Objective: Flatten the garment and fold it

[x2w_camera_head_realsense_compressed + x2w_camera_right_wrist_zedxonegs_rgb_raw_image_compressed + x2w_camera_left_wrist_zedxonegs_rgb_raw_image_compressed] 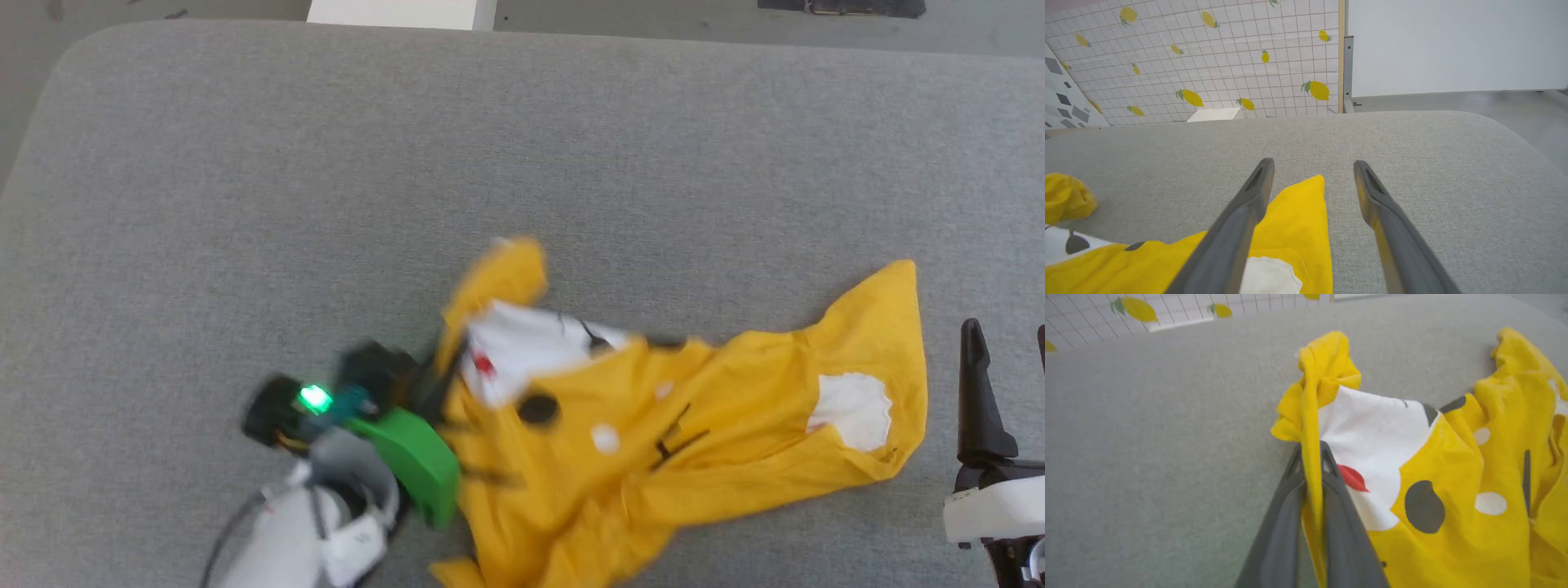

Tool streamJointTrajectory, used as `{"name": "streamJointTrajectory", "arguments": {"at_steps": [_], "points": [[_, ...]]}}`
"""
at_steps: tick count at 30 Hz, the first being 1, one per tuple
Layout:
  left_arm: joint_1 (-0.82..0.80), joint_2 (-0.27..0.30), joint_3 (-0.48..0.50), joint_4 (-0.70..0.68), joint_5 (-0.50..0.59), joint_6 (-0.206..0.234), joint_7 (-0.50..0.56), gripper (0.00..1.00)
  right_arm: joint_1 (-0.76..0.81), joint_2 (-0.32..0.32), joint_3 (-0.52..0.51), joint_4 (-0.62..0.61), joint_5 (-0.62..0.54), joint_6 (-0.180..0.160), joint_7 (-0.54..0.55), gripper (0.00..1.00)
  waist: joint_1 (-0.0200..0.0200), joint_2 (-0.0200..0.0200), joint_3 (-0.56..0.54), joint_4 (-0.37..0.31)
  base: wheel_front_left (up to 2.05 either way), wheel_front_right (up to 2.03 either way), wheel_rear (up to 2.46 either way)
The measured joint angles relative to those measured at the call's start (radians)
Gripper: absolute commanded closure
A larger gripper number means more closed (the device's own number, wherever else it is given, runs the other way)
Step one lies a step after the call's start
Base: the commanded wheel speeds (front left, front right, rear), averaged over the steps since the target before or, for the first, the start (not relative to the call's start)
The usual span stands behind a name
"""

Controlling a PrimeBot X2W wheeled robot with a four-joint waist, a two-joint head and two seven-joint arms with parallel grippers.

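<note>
The garment (pixel 694 408), a mustard-yellow T-shirt with a white face print, a red dot and black marks, lies crumpled on the grey padded surface (pixel 326 204). At its left edge, my left gripper (pixel 441 371) is shut on a raised fold of yellow cloth. In the left wrist view that fold of the garment (pixel 1453 457) runs between the closed fingers of the left gripper (pixel 1311 448). My right gripper (pixel 1008 343) stands open just right of the shirt. In the right wrist view the right gripper (pixel 1312 163) hovers over a yellow corner of the garment (pixel 1298 208), holding nothing.
The grey surface has rounded corners and wide bare room behind and to the left of the shirt. A white box (pixel 400 12) sits beyond its far edge. A lemon-print tiled wall (pixel 1208 61) and a white panel (pixel 1453 45) stand behind.
</note>
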State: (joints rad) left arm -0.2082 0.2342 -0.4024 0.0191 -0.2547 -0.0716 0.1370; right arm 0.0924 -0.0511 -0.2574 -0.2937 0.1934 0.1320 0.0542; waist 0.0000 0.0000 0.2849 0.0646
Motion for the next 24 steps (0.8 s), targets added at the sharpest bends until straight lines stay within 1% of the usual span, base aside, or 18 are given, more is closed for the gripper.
{"name": "streamJointTrajectory", "arguments": {"at_steps": [5,9,10,11,12,13,16,19,21,24], "points": [[-0.04,-0.002,0.115,-0.075,0.008,0.092,-0.125,1.0,-0.006,0.0,-0.005,-0.002,0.0,0.0,0.005,0.0,0.0,0.0,-0.007,0.016,0.0,0.0,0.0],[-0.014,-0.012,0.202,-0.087,-0.003,0.186,-0.158,1.0,-0.009,0.0,-0.003,-0.003,0.0,0.0,0.009,0.0,0.0,0.0,-0.009,0.027,0.0,0.0,0.0],[0.009,-0.019,0.221,-0.078,-0.012,0.209,-0.159,0.8,-0.009,0.0,-0.002,-0.002,0.0,0.0,0.009,0.0,0.0,0.0,-0.009,0.028,0.0,0.0,0.0],[0.03,-0.028,0.237,-0.065,-0.028,0.227,-0.16,0.68,-0.009,0.0,-0.002,-0.002,0.0,0.0,0.01,0.0,0.0,0.0,-0.009,0.029,0.0,0.0,0.0],[0.058,-0.033,0.243,-0.041,-0.031,0.243,-0.16,0.16,-0.009,0.0,0.0,-0.002,0.0,0.0,0.015,0.0,0.0,0.0,-0.008,0.03,0.0,0.0,0.0],[0.085,-0.039,0.246,-0.017,-0.034,0.25,-0.16,0.0,-0.009,0.0,0.002,-0.001,0.0,0.0,0.016,0.0,0.0,0.0,-0.007,0.03,0.0,0.0,0.0],[0.127,-0.072,0.256,0.025,-0.069,0.258,-0.176,0.0,-0.009,0.0,0.004,0.001,0.0,0.0,0.018,0.0,0.0,0.0,-0.006,0.033,0.0,0.0,0.0],[0.126,-0.1,0.281,0.027,-0.1,0.259,-0.244,0.0,-0.009,0.0,0.003,0.001,0.0,0.0,0.025,0.0,0.0,0.0,-0.008,0.036,0.0,0.0,0.0],[0.126,-0.113,0.297,-0.006,-0.103,0.272,-0.309,0.0,-0.009,0.0,0.002,0.002,-0.001,0.0,0.025,0.0,0.0,0.0,-0.011,0.039,0.0,0.0,0.0],[0.126,-0.122,0.297,-0.108,-0.084,0.269,-0.379,0.0,-0.009,0.0,0.002,0.001,-0.003,0.0,0.032,0.0,0.0,0.0,-0.018,0.043,0.0,0.0,0.0]]}}
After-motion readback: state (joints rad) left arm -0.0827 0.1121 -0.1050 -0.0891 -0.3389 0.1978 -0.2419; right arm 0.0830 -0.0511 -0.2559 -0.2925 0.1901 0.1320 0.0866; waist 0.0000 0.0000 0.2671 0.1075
